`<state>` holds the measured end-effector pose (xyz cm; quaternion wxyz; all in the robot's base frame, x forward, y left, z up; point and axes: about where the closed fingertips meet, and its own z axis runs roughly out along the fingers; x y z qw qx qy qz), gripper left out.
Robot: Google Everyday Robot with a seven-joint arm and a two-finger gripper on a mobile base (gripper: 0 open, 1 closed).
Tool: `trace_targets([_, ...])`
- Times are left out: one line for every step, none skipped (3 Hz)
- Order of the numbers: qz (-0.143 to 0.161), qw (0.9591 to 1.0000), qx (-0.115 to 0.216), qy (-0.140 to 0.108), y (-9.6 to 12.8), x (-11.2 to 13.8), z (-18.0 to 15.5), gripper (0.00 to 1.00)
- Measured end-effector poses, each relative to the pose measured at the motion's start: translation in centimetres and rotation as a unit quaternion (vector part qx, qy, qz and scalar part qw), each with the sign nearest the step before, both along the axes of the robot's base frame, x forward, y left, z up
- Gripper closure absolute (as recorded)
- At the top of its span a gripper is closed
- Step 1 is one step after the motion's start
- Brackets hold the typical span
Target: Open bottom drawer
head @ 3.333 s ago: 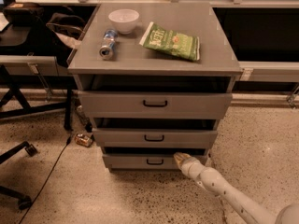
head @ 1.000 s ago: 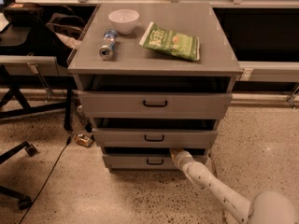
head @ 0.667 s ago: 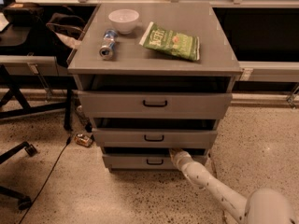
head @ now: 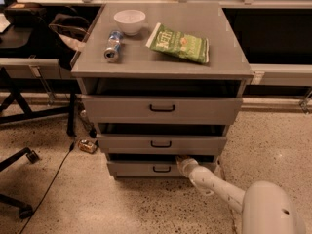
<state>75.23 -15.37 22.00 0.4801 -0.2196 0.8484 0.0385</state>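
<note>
The bottom drawer (head: 141, 168) is the lowest, shortest grey front of the cabinet (head: 161, 106), with a small black bar handle (head: 161, 168). It sits slightly out from the cabinet body, a dark gap above it. My gripper (head: 182, 162) on the white arm reaches in from the lower right and sits at the drawer's top edge, just right of the handle. Its tip is partly tucked into the dark gap above the drawer front.
On the cabinet top stand a white bowl (head: 129, 21), a lying can (head: 113, 46) and a green chip bag (head: 179, 43). A small can (head: 87, 146) lies on the floor at the cabinet's left. A chair base (head: 19, 179) and a cable (head: 48, 189) are at left.
The arm has moved left and slightly down along the bottom drawer front, bringing the gripper closer to the handle and to the drawer's top edge. The drawers look unchanged.
</note>
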Motion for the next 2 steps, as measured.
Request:
trace_targets([-0.005, 0.9998, -0.004, 0.017, -0.34, -0.08, -0.93, 1.0])
trace_targets([-0.006, 0.9998, -0.005, 0.02, -0.39, -0.1, -1.05, 1.0])
